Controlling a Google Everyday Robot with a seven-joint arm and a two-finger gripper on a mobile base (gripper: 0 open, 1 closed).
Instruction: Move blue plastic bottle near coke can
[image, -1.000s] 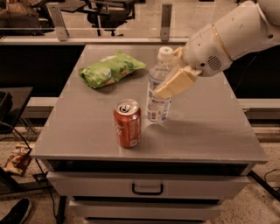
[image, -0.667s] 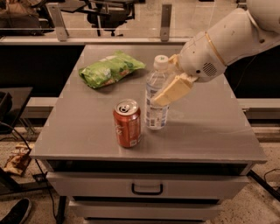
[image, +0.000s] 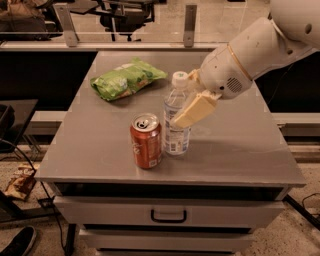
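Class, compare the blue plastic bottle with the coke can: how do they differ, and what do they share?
The blue plastic bottle is taller than the coke can. The bottle is clear with a white cap; the can is reddish-orange with a silver top. The gripper is at the bottle's side; the can stands free. Both stand upright, side by side on the table.

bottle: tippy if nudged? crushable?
Likely tippy: the bottle is tall and narrow, and the pincer sits at its upper half, so a push there could topple it toward the can close beside it. Its clear plastic probably flexes when squeezed. It is round, so it may roll if it falls.
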